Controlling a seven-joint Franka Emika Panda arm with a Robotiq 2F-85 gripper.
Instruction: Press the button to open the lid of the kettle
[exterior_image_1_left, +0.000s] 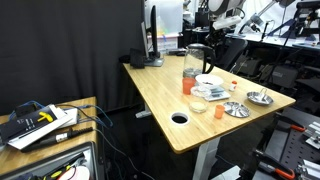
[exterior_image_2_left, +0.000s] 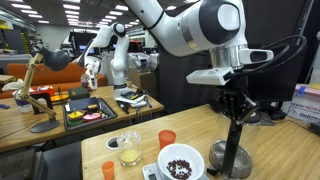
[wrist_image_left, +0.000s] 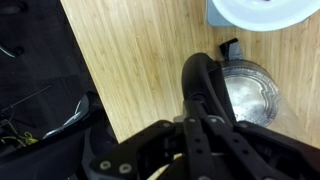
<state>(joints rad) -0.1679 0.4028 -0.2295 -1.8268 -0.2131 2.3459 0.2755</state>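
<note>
The kettle (exterior_image_2_left: 226, 158) is a tall clear glass jug with a dark handle and base, standing near the right end of the wooden table (exterior_image_2_left: 110, 150). It also shows at the table's far side in an exterior view (exterior_image_1_left: 197, 57). My gripper (exterior_image_2_left: 234, 118) points straight down with its fingers together, and its tips rest on the dark top end of the kettle's handle. In the wrist view the shut fingers (wrist_image_left: 198, 70) cover the handle. The round metal bottom shows through the glass just right of them. I cannot tell whether the lid is raised.
A white bowl of dark beans (exterior_image_2_left: 181, 162) stands right beside the kettle and shows in the wrist view (wrist_image_left: 260, 10). An orange translucent cup (exterior_image_2_left: 167, 138), a glass cup (exterior_image_2_left: 129, 150) and a small orange cup (exterior_image_2_left: 109, 170) stand nearby. Two metal dishes (exterior_image_1_left: 236, 108) lie near the table edge.
</note>
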